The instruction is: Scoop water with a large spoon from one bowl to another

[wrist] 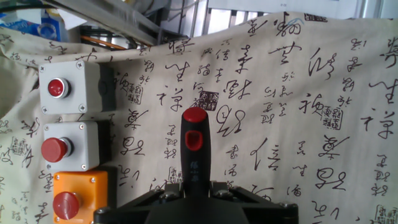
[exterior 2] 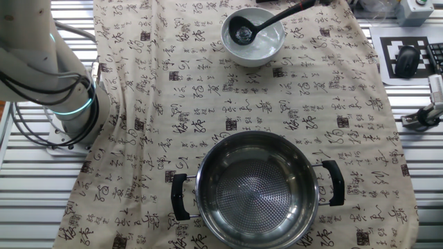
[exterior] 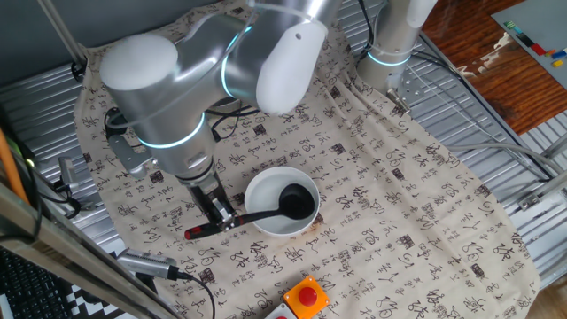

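Calligraphy-printed cloth (exterior 2: 208,104) covers the table; gripper (exterior: 221,215) clamps the ladle (exterior: 266,211) in the white bowl (exterior: 266,190).

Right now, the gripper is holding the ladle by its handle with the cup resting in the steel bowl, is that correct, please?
Not quite. The gripper does hold the ladle by its handle, but the cup rests in the white bowl, not the steel bowl. The other fixed view shows the steel bowl with no ladle in it, while the cup sits in the white bowl.
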`<action>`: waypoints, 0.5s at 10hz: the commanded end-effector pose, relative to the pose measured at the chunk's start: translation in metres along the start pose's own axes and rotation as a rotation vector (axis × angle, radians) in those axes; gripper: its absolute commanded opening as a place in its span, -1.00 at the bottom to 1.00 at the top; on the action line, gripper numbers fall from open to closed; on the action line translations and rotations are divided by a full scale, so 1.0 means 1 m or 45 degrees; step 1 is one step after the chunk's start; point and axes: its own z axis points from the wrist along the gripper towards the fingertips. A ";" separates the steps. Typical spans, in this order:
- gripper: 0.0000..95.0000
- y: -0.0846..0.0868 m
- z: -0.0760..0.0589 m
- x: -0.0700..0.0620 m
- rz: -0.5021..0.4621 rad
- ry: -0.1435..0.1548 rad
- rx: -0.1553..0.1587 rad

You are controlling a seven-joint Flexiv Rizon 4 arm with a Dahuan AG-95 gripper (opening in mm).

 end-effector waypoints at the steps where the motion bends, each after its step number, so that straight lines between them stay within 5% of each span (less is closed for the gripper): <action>1: -1.00 -0.001 -0.001 0.001 -0.003 0.001 -0.002; 5: -1.00 0.001 -0.006 0.006 -0.025 0.014 0.011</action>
